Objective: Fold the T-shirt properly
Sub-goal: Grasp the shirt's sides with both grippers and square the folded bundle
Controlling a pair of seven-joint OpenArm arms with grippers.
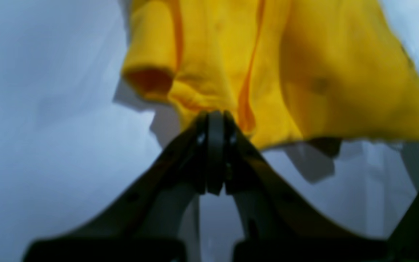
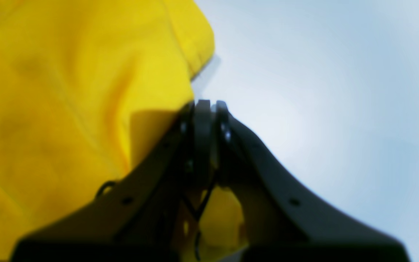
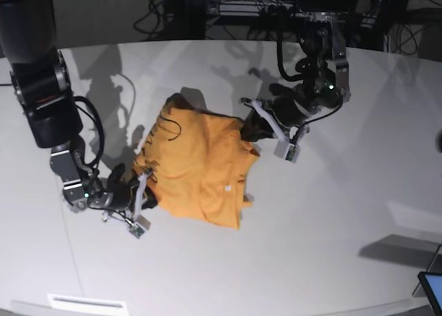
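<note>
Left tool (image 1: 215, 118), right tool (image 2: 205, 105) clamped tight on T-shirt (image 3: 200, 168) edges

**Around the work area**

A pale grey-white surface (image 3: 331, 219) fills most of the base view. Dark cables (image 3: 148, 16) and equipment crowd the upper edge of the frame. A small white label (image 3: 88, 303) sits at the lower left, and a blue-lit screen corner (image 3: 432, 288) shows at the lower right.
</note>
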